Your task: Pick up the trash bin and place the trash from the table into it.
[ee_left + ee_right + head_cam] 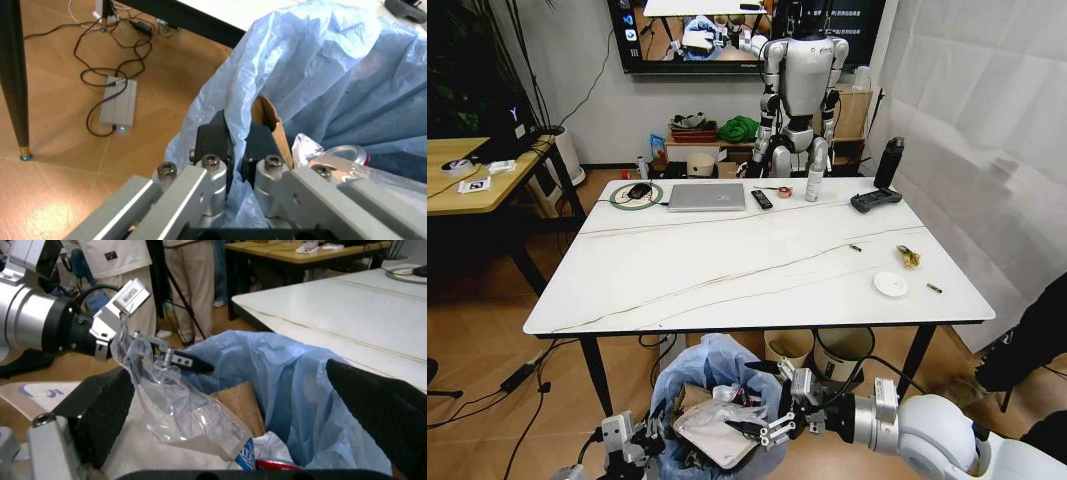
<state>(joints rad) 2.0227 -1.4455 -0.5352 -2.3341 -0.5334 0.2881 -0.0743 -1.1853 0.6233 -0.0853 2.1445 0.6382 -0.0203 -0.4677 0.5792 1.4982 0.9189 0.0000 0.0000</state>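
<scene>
The trash bin, lined with a puffy light-blue bag, hangs low in front of the table. My left gripper is shut on the bag's rim beside a brown cardboard flap. My right gripper hovers open over the bin's mouth, its pads wide apart around a clear plastic packet. A flat white packet lies inside the bin. On the table's right side lie a small white plate, a crumpled yellowish wrapper and small scraps.
At the table's far edge sit a silver laptop, a remote, a controller and a dark bottle. Two other bins stand under the table. A power strip with cables lies on the floor.
</scene>
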